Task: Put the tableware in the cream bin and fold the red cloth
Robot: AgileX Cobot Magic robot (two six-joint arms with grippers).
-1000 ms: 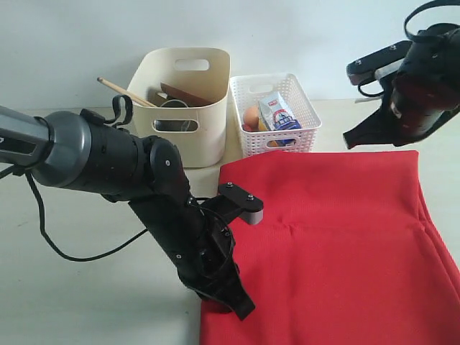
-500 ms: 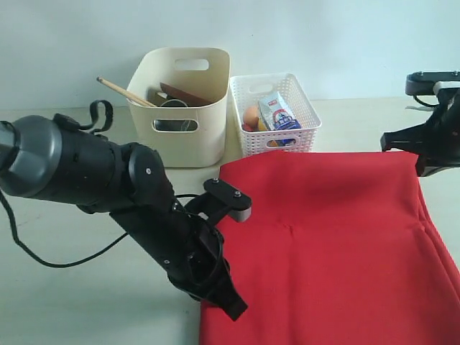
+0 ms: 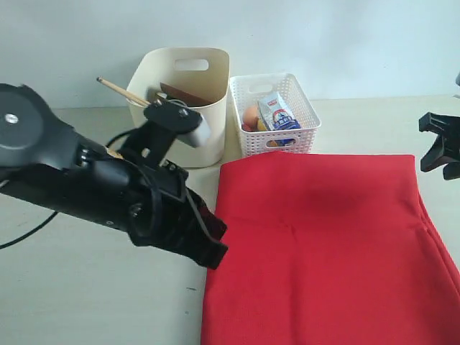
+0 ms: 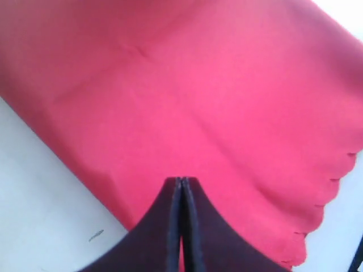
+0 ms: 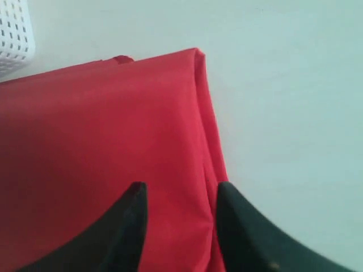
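The red cloth [image 3: 330, 244] lies flat on the table, folded, its scalloped edge [image 4: 334, 187] showing in the left wrist view. My left gripper [image 3: 213, 251] hovers at the cloth's left edge; in its own view it [image 4: 181, 181] is shut with nothing between the fingers. My right gripper [image 3: 440, 147] is at the far right by the cloth's back corner; seen from its wrist it [image 5: 180, 188] stands open over the cloth's [image 5: 102, 124] folded edge. The cream bin [image 3: 208, 136] holds chopsticks [image 3: 122, 90] and a brown plate [image 3: 185, 94]; my left arm hides part of it.
A white lattice basket [image 3: 287, 140] with an egg [image 3: 250, 116] and a small carton [image 3: 277, 111] stands right of the cream bin, just behind the cloth. A pale wall runs behind the table.
My left arm has lifted off the cloth's near left edge and swung back toward the bin. The right gripper has dropped, moved right and opened.
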